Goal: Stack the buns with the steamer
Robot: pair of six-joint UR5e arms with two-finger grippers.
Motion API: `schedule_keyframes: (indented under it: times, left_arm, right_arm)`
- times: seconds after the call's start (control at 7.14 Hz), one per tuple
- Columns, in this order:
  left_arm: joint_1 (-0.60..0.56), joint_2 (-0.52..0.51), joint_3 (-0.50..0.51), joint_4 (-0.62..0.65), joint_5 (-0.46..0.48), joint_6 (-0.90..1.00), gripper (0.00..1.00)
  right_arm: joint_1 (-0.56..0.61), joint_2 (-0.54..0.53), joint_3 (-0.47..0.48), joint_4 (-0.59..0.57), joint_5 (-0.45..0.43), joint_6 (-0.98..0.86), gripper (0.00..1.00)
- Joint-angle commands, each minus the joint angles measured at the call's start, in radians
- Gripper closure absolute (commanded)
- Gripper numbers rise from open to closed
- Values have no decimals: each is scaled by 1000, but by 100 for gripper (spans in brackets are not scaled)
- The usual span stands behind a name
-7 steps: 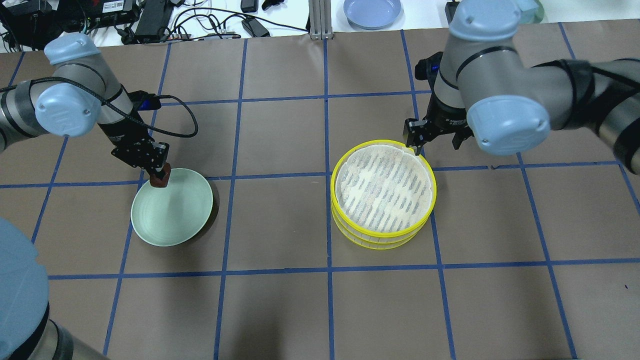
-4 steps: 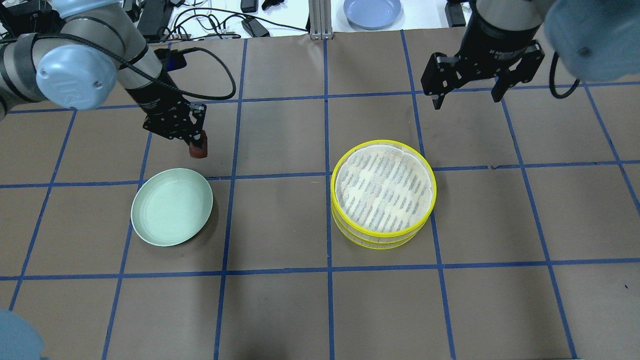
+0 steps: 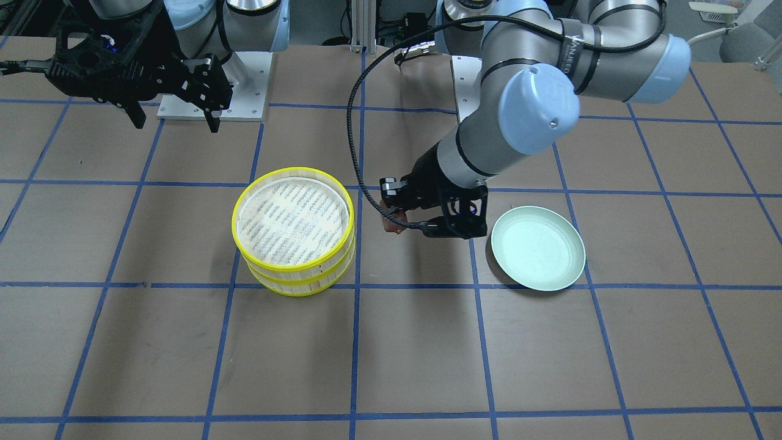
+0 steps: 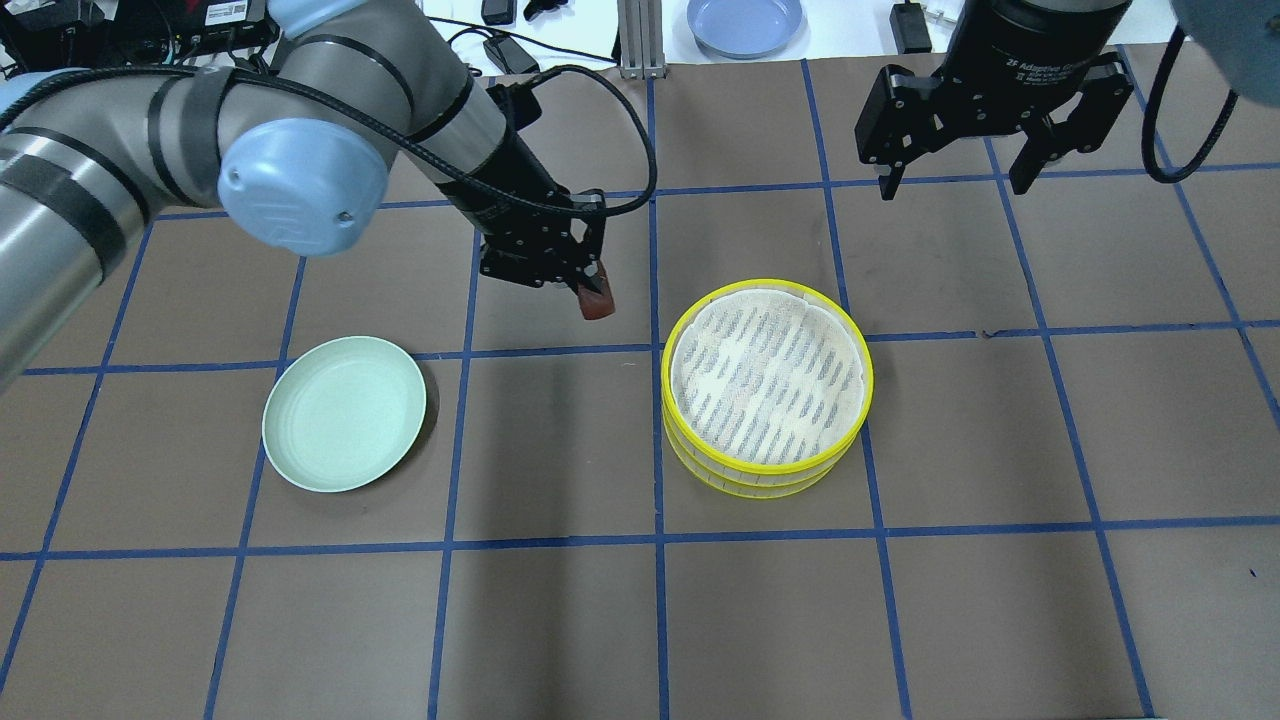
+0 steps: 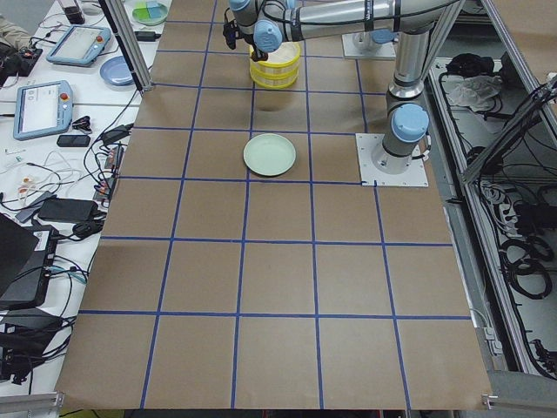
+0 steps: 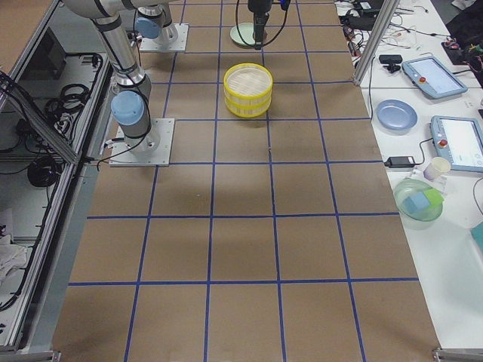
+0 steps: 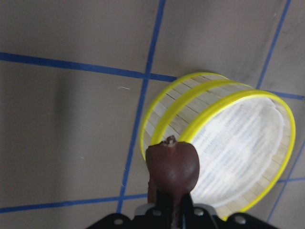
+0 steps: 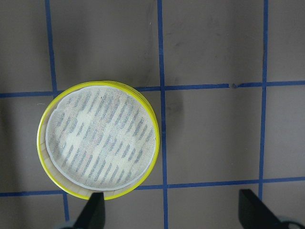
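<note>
My left gripper (image 4: 595,293) is shut on the dark reddish-brown bun (image 4: 598,303) and holds it above the table, just left of the steamer (image 4: 767,380). The bun also shows in the front view (image 3: 392,222) and the left wrist view (image 7: 171,166). The steamer is two stacked yellow-rimmed tiers with a white liner on top; nothing lies on the liner. The mint-green plate (image 4: 344,427) is empty. My right gripper (image 4: 965,172) is open and empty, raised beyond the steamer's far right. The cream-white bun is out of view.
A blue plate (image 4: 745,22) sits past the table's far edge. Cables and devices (image 4: 300,40) lie at the far left. Blue tape lines grid the brown table (image 4: 640,620).
My left gripper lifted the brown bun off the plate and carried it right, close to the steamer. My right gripper rose from the steamer's far rim and moved away, open.
</note>
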Motion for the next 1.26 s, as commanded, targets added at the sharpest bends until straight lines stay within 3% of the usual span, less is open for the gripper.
schedule_keyframes:
  times: [0.0, 0.28, 0.42, 0.56, 0.7, 0.84, 1.12]
  left_arm:
    - [-106, -26, -51, 92, -36, -53, 100]
    - [-120, -49, -88, 161, -97, -69, 100]
    - [-120, -57, -88, 164, -96, -69, 73]
    - [-122, -61, -88, 164, -97, -74, 32]
    - [-122, -64, -88, 166, -97, -106, 9]
    - [-122, -66, -88, 167, -96, -135, 0]
    - [-120, -66, -79, 167, -96, -133, 0]
  right_arm:
    - [4, -3, 3, -1, 2, 14, 0]
    - [4, -4, 8, -1, 0, 14, 0]
    - [1, -7, 29, -2, 2, 12, 0]
    - [1, -7, 30, -2, 0, 12, 0]
    - [1, -7, 30, -2, -1, 12, 0]
    - [1, -7, 30, -2, -1, 12, 0]
    - [1, -7, 30, -2, 0, 12, 0]
